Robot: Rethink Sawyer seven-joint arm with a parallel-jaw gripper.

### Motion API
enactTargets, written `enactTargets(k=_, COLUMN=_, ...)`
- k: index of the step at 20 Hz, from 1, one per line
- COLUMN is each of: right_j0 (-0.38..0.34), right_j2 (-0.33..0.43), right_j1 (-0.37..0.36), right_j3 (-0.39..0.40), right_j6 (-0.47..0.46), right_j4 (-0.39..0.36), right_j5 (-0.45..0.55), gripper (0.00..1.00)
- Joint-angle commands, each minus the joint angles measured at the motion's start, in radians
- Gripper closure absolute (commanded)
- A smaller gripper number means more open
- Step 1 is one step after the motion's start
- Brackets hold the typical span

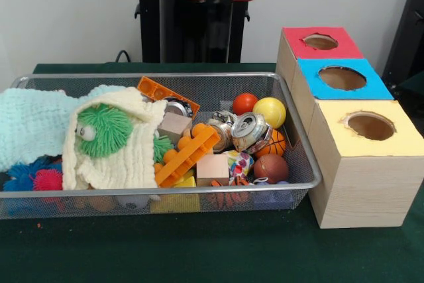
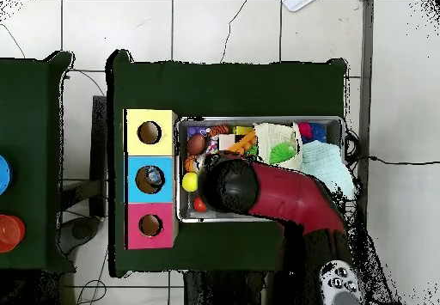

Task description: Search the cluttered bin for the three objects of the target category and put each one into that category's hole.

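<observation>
Front view is evenly lit, soft and bright, no hard shadows. Glare spots on the crushed silver metal drink can (image 1: 250, 130) and the glossy yellow ball (image 1: 269, 111). Faint shade under the rim of the silver wire mesh basket (image 1: 165, 192). The overhead view is dimmer; my red and black arm (image 2: 288, 200) reads soft, and the dark green table cloth (image 2: 232, 87) looks flat.
</observation>
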Motion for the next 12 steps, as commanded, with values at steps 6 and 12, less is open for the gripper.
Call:
enactTargets(k=6, right_j0=-0.324, right_j2=0.334, right_j1=0.109, right_j3=-0.076, right_j6=-0.538, right_j4=-0.250, right_j5=0.202, gripper=1.00)
enactTargets(k=12, right_j0=-0.402, right_j2=0.430, right_j1=0.194, right_j3=-0.080, right_j6=-0.495, right_j4=-0.267, right_j5=0.136, gripper=0.00)
